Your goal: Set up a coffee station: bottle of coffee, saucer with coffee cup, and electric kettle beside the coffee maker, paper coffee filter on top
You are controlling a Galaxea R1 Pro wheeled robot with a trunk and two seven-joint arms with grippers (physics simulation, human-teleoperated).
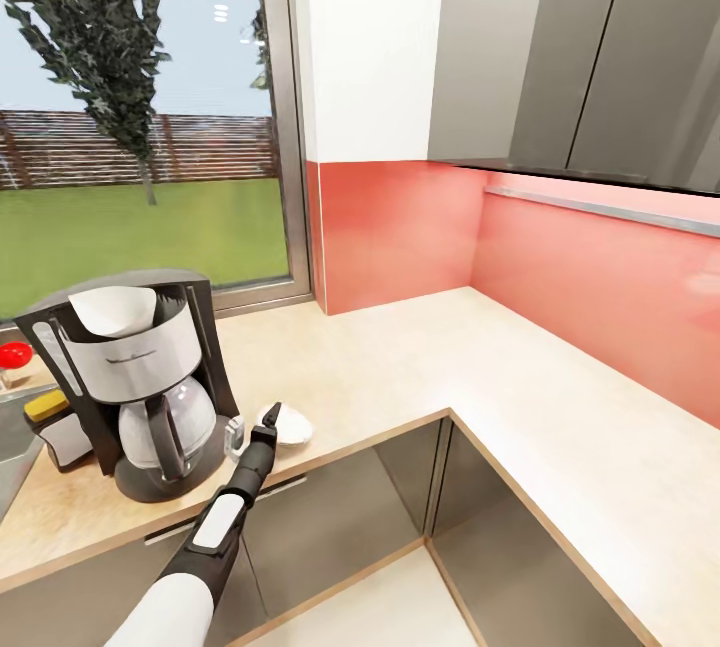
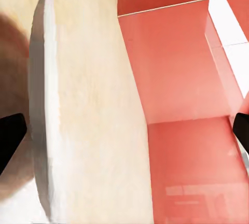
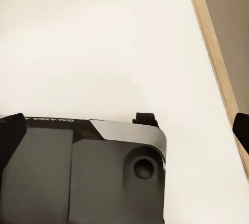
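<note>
Left arm [image 1: 215,527] reaching out over the counter edge, its gripper [image 1: 268,427] right at the saucer [image 1: 288,424], fingers spread wide with nothing between them. Saucer's flat on the countertop [image 1: 400,367], just beside the coffee maker [image 1: 140,377], and the white paper filter [image 1: 115,310] sits on top of the machine. Right gripper [image 3: 124,125] hangs parted over pale floor [image 3: 104,42] and the robot's dark base [image 3: 83,177].
</note>
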